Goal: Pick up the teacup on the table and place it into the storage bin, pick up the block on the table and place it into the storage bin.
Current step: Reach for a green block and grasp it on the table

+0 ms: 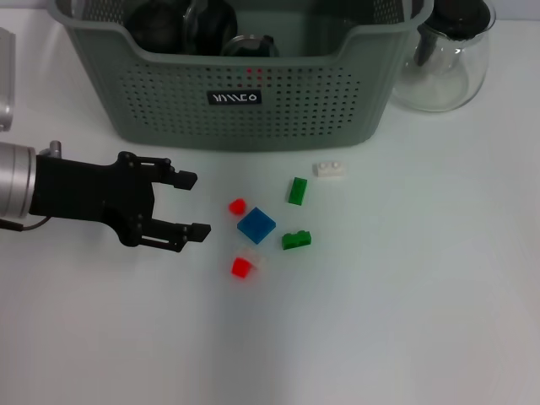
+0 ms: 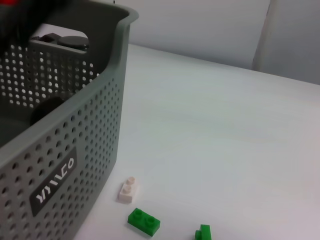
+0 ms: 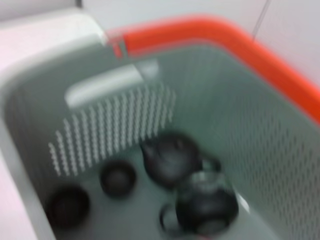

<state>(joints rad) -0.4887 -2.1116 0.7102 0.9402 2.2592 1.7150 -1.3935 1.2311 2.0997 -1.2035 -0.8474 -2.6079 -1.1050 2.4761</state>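
The storage bin (image 1: 245,93), grey-green and perforated with a black label, sits at twelve o'clock on the table (image 1: 405,321); the right wrist view shows dark teaware (image 3: 170,160) inside. A glass teapot (image 1: 447,59) stands at two o'clock. Loose blocks lie mid-table: a blue block (image 1: 256,224), flat and square, with red, green and white ones around it. The left gripper (image 1: 192,203), at nine o'clock, has its jaws spread and holds nothing.

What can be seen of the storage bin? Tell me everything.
The storage bin is a large grey-green plastic basket with perforated walls, a dip cut into its front rim and a small black label with white lettering. It stands upright at the far side of the white table. Dark round teaware lies inside it. The glass teapot stands close against its right corner; the loose blocks lie in front, apart from it.
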